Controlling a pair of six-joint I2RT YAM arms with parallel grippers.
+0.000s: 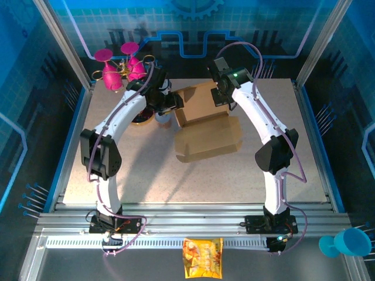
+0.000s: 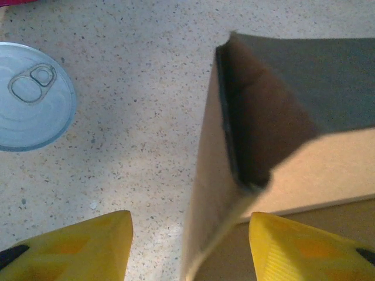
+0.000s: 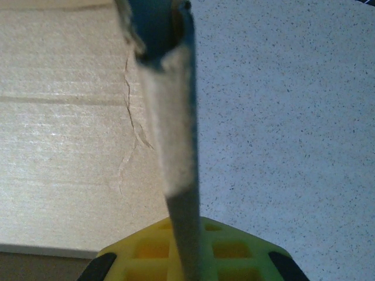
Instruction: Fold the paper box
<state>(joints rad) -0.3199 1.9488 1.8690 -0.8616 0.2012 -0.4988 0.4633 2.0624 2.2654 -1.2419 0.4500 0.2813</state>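
Nothing in view is reading as legible text, numbers or a brand. The yellow-orange snack packet, lying at six o'clock on the metal rail in front of the arm bases, is carrying printed artwork, but its print is coming out too small and blurred to make out. On the blue back wall, at twelve o'clock, a gear outline is showing as a drawn emblem, cut off by the top edge.

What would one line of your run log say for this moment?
task: fold paper box | left gripper: open, straddling a raised wall | right gripper: shut on its edge
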